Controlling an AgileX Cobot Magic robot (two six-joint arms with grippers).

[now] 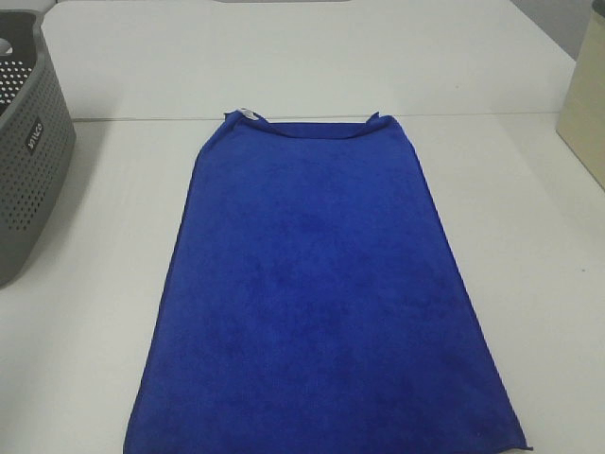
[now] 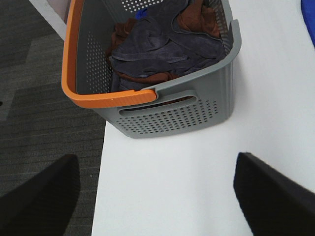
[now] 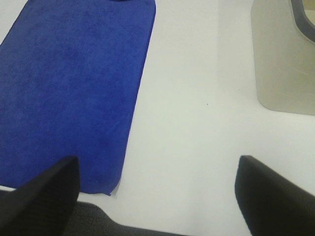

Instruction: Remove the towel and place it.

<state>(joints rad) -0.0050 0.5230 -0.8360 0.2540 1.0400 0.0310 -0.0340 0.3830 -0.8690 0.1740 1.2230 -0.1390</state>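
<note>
The royal-blue towel (image 1: 321, 293) lies spread flat down the middle of the white table, with a small white tag (image 1: 244, 113) at its far left corner. In the right wrist view the towel (image 3: 69, 83) fills the area beside my right gripper (image 3: 157, 196), which stands open over bare table near the front edge, holding nothing. My left gripper (image 2: 157, 196) is open too, empty, hovering over the table's edge just short of the grey perforated basket (image 2: 172, 113). A sliver of the towel (image 2: 311, 6) shows at that view's corner. Neither gripper appears in the exterior high view.
The grey basket (image 1: 28, 151) with an orange rim stands at the table's left edge and holds dark grey and rust-brown cloths (image 2: 162, 49). A beige container (image 1: 586, 104) stands at the far right, also seen as the beige container (image 3: 280, 64). Dark floor lies beyond the table edge.
</note>
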